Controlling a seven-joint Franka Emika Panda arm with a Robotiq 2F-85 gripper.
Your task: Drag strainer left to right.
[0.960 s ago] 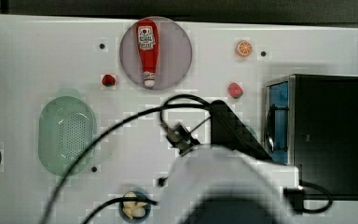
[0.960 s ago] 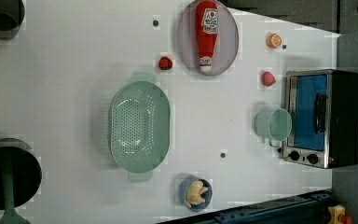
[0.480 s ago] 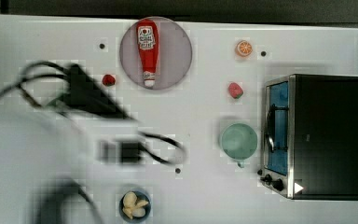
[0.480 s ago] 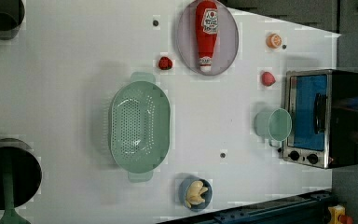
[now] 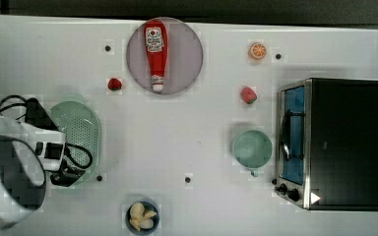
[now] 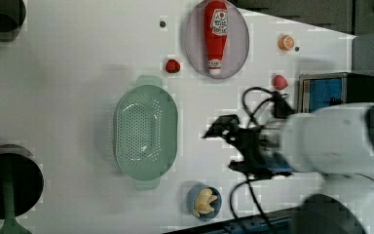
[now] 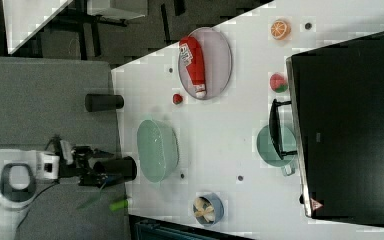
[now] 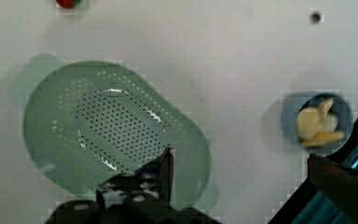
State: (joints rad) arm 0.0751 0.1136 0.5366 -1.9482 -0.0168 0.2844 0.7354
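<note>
The strainer (image 5: pixel 83 129) is a pale mint-green oval colander with small holes, lying at the top view's left. It sits mid-table in the left view (image 6: pixel 146 129) and near the table's edge in the right view (image 7: pixel 157 150). In the top view my gripper (image 5: pixel 64 164) hangs over the strainer's left half. In the left view the gripper (image 6: pixel 219 148) is to the right of the strainer, apart from it. The wrist view shows the strainer (image 8: pixel 112 126) below the gripper (image 8: pixel 238 158). The jaws stand wide open with nothing between them, one finger (image 8: pixel 166 168) over the strainer's rim.
A ketchup bottle (image 5: pixel 155 51) lies on a grey plate (image 5: pixel 189 54). A toaster oven (image 5: pixel 334 142) stands at the top view's right, a green mug (image 5: pixel 252 147) beside it. A blue bowl (image 5: pixel 141 216) of pale pieces is near the front edge. Small red (image 5: pixel 114 84) and orange (image 5: pixel 257 50) toy foods lie about.
In the top view the arm has swept from the middle right to the left, over the strainer. In the left view it has come in from the right. The strainer has not moved.
</note>
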